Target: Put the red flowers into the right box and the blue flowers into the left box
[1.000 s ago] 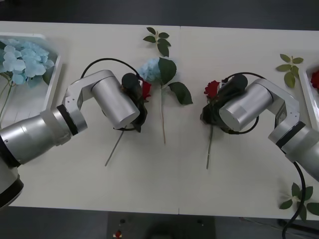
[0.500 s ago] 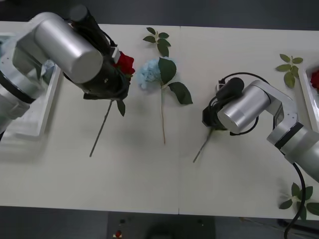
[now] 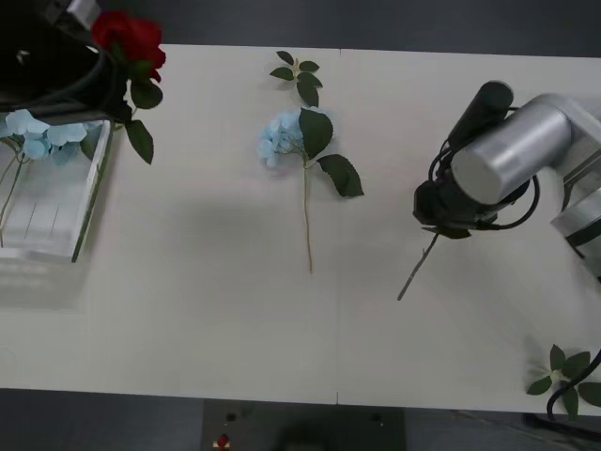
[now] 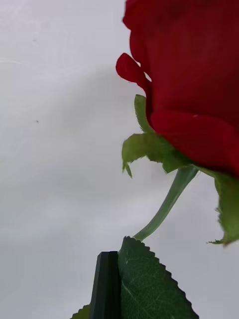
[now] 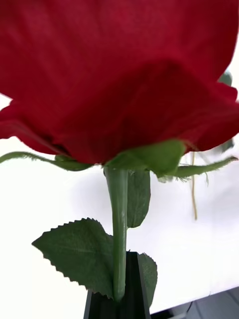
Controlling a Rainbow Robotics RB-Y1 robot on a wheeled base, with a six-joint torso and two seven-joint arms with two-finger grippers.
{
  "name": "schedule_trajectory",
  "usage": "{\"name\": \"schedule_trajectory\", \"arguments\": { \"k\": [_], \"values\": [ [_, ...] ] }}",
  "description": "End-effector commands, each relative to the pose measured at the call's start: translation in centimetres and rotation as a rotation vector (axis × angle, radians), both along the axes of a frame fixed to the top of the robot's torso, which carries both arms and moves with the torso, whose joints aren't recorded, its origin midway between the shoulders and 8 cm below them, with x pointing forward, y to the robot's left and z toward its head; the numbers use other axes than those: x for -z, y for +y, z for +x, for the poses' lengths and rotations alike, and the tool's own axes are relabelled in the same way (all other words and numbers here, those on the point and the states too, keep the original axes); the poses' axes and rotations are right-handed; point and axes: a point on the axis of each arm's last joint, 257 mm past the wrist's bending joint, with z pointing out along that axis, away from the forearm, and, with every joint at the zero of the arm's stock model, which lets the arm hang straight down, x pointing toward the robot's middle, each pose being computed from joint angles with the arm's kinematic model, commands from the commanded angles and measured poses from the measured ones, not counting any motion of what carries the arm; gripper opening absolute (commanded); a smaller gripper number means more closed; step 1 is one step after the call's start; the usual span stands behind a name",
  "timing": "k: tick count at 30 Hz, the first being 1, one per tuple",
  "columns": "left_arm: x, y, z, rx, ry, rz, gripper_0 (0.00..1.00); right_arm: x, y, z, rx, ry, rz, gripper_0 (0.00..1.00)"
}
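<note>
The left tool [image 5: 118, 304] was closed on the stem of a red rose [image 3: 129, 39], held raised at the far left, over the far edge of the surface [image 3: 235, 310] and just beyond the left box [image 3: 83, 221]; in the left wrist view the stem ran straight down between the black fingers [image 5: 137, 294], with the bloom [image 5: 119, 75] close above. The right tool [image 4: 117, 299] gripped a second rose [image 4: 194, 84] by its stem at the right of the surface, the bloom hidden in the front view behind the right arm [image 3: 502, 155], the bare stem end [image 3: 416, 271] slanting down toward the near left. A blue flower [image 3: 282, 136] lay in the middle of the surface, head far, stem pointing near. More blue flowers [image 3: 38, 132] rested in the left box. Loose leaf sprigs lay at the far centre [image 3: 298, 75] and the near right corner [image 3: 563, 371].
</note>
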Motion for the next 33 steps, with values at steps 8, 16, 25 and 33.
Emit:
{"name": "schedule_trajectory", "arguments": {
  "k": [8, 16, 25, 33],
  "values": [
    [-7.0, 10.4, 0.9, -0.086, -0.184, 0.000, 0.00, -16.2, -7.6, -0.1, -0.004, -0.033, -0.068, 0.00],
    [-6.5, 19.9, 0.1, -0.104, -0.136, 0.070, 0.00, -22.3, -16.3, -1.5, 0.027, -0.031, -0.082, 0.00],
    [-5.3, 28.7, 0.9, -0.190, -0.163, 0.160, 0.00, -22.8, -26.0, -1.7, 0.022, -0.017, -0.074, 0.00],
    [-3.3, 34.1, 2.6, -0.267, -0.224, 0.210, 0.00, -20.7, -33.7, -2.3, 0.003, 0.003, -0.172, 0.00]
  ]
}}
